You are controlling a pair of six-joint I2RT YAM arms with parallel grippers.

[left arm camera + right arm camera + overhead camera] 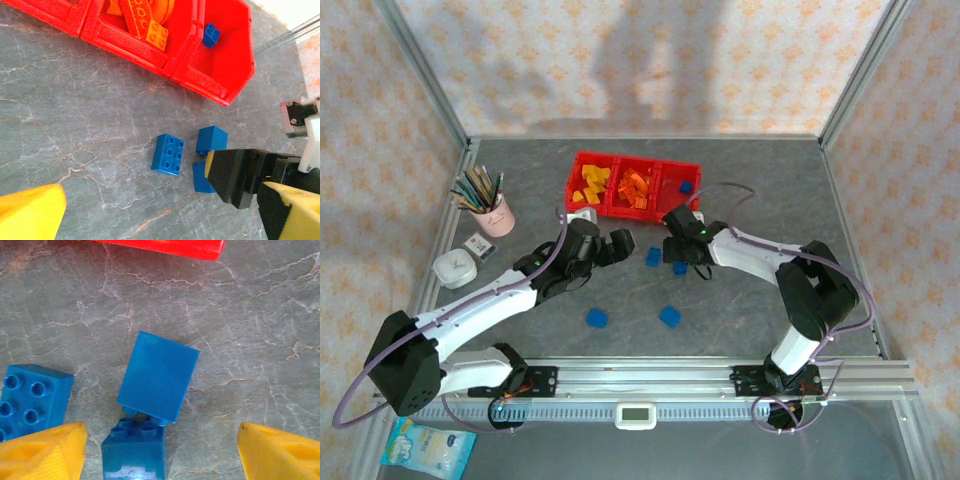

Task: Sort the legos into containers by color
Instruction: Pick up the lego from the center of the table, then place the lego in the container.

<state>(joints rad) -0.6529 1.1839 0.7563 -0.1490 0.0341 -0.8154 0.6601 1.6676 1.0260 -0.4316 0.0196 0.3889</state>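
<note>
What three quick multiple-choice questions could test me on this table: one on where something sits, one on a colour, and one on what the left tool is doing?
1. Where does the pink cup of pencils stand?
A. To the left of the red containers
B. Inside a container
C. To the right of the containers

2. What colour are the loose bricks on the table?
A. Yellow
B. Orange
C. Blue

3. How is the left tool?
A. Shut on a brick
B. Open, holding nothing
C. Shut and empty

Answers:
1 A: in the top view the cup stands apart from the containers, on their left.
2 C: every brick lying on the table is blue.
3 B: in the left wrist view its yellow fingers stand wide apart with nothing between them.
</note>
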